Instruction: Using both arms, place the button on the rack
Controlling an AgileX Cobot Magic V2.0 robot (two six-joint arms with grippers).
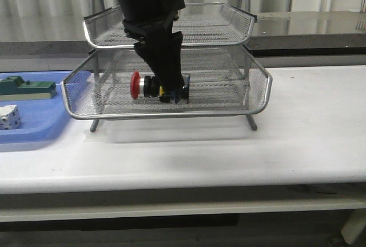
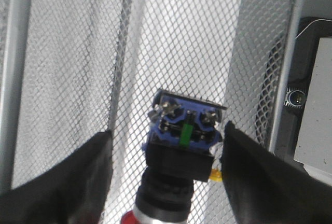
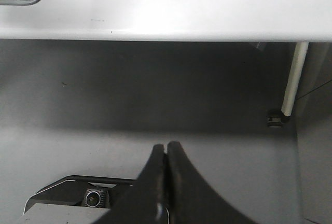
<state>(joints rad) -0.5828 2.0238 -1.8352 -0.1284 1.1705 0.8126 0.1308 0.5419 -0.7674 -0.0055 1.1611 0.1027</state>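
Observation:
The button [image 1: 150, 86] lies on its side on the mesh floor of the rack's [image 1: 258, 81] lower tier, its red head pointing left. My left gripper [image 1: 169, 94] reaches down into that tier from above, over the button's rear block. In the left wrist view the blue-black rear of the button [image 2: 184, 136] sits between the spread black fingers [image 2: 78, 177]. There is a wide gap on one side and the other finger is close to the yellow band. The left gripper [image 2: 167, 130] is open. My right gripper [image 3: 166, 147] is shut on nothing, raised beside the table, facing the floor.
A shallow blue tray [image 1: 34, 128] at the table's left holds a green block [image 1: 26, 87] and a white part [image 1: 8, 116]. The rack's upper tier [image 1: 229, 18] is behind the left arm. The right wrist view shows the table's edge [image 3: 166, 16] and a table leg [image 3: 293, 79].

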